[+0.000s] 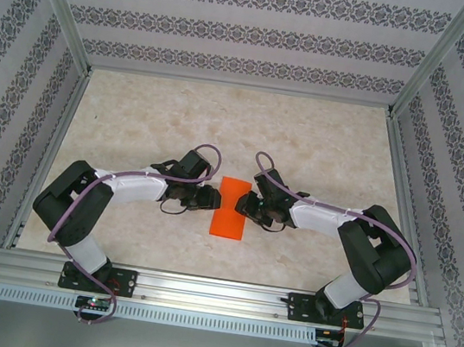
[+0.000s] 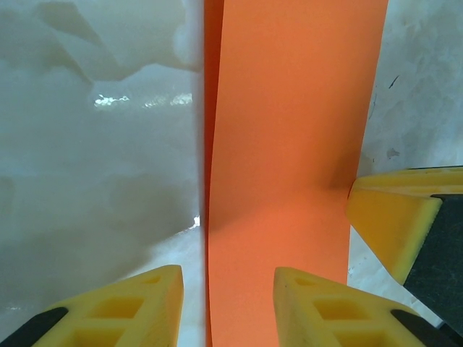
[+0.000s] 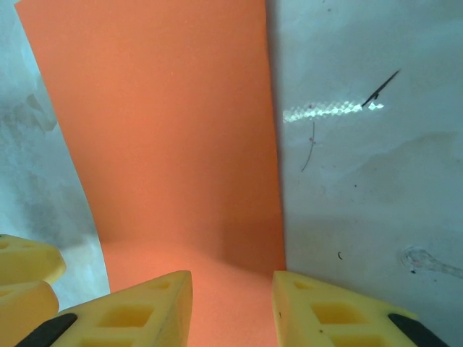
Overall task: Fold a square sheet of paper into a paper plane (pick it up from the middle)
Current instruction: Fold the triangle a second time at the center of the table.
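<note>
The square sheet of paper (image 1: 231,208) is bright orange and lies flat on the table as a narrow upright rectangle, doubled over along its right edge. My left gripper (image 1: 212,197) rests at its left side and my right gripper (image 1: 246,204) at its right side, facing each other. In the left wrist view the left gripper (image 2: 228,278) stands open, its fingers straddling the paper's (image 2: 289,144) left edge. From the right wrist, the right gripper (image 3: 233,282) is open over the paper (image 3: 166,130) near its right edge. Nothing is pinched between either pair of fingers.
The pale marbled table (image 1: 221,128) is ringed by aluminium rails and patterned walls (image 1: 236,30). One yellow finger of the right gripper (image 2: 394,217) pokes into the left wrist view, and the left gripper's fingers (image 3: 22,271) show at the right wrist view's lower left.
</note>
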Action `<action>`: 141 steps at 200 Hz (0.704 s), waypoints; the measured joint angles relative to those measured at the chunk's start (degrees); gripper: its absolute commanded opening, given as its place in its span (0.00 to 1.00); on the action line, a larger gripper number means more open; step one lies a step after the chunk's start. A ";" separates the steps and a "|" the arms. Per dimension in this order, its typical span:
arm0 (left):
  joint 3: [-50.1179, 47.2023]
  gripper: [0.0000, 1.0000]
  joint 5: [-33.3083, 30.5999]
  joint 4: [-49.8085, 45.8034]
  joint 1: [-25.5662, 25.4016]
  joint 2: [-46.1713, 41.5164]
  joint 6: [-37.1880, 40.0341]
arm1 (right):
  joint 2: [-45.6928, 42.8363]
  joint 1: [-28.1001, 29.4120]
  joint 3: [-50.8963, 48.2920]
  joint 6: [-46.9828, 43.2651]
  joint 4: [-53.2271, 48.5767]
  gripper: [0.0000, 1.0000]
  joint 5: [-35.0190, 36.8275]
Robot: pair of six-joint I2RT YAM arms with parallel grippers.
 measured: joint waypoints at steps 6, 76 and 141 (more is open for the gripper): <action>0.00 0.40 0.33 0.17 0.00 0.20 -0.04 | 0.00 0.00 -0.07 0.02 0.15 0.35 0.00; 0.00 0.42 3.43 1.14 -0.02 2.51 -1.55 | -0.13 -0.35 -1.22 0.42 2.29 0.36 -0.44; -0.17 0.41 6.45 3.67 0.00 3.91 -3.52 | -0.28 -0.37 -2.23 1.36 4.37 0.36 -0.57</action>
